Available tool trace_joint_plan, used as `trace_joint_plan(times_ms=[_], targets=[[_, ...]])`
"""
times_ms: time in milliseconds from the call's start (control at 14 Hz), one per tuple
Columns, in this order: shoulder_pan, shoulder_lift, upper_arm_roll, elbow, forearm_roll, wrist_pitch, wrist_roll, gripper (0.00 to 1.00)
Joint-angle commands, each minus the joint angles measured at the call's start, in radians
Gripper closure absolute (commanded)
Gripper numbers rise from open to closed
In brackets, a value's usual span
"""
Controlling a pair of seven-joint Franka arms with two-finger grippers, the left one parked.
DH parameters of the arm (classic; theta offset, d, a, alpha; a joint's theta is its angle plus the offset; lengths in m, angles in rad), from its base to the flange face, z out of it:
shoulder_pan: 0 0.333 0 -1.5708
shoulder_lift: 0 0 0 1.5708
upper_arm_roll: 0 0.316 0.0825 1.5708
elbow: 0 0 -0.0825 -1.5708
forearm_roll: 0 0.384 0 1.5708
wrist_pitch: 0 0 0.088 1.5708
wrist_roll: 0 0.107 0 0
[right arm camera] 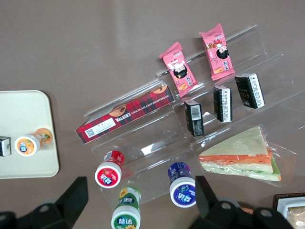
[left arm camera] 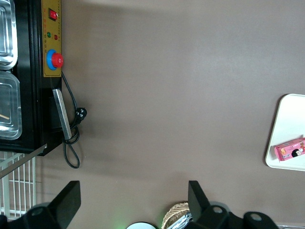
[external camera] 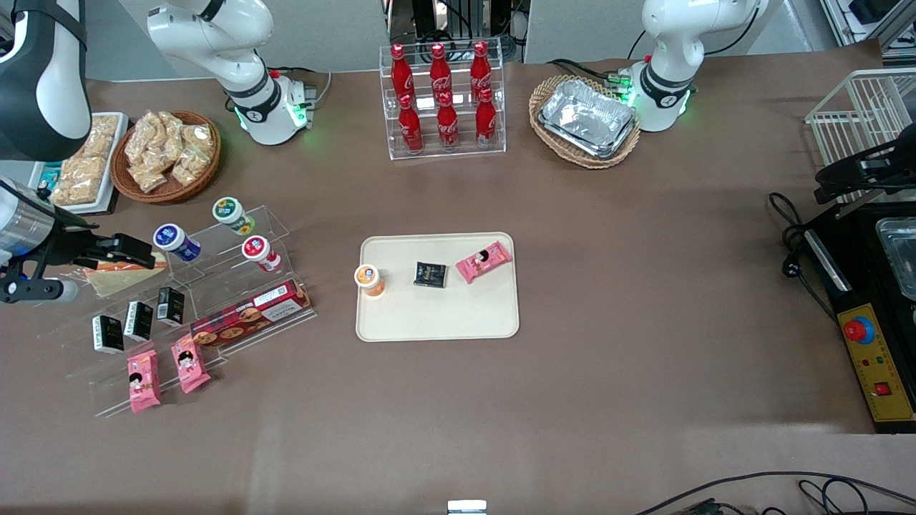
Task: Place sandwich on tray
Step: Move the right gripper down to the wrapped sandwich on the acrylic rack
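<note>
My gripper (right arm camera: 138,200) hangs wide open, empty, above the wrapped sandwich (right arm camera: 240,156). I judge it light, soft and slippery; I would grip across the bread faces, gently.

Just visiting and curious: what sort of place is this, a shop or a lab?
Probably a lab mock-up of a snack counter: cola bottles on a rack, a sandwich and snacks on clear shelves, an emergency stop button. The claw hangs open above the shelves.

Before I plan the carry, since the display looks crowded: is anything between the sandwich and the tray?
Yes. The sandwich lies on the clear stand, with three small cups and the biscuit box between it and the tray. The gripper hangs above the sandwich.
</note>
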Motion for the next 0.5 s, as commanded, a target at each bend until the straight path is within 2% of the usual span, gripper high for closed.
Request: trace_joint_plan(times_ms=[0, 143, 357, 429], targets=[[0.002, -0.01, -0.003, 0.01, -0.002, -0.011, -0.001, 0.0], [-0.005, -0.021, -0.007, 0.013, -0.023, -0.063, 0.029, 0.0], [-0.05, -0.024, -0.02, 0.014, -0.037, -0.064, 0.201, 0.0], [-0.053, -0.028, -0.023, 0.014, -0.069, -0.068, 0.265, 0.0]])
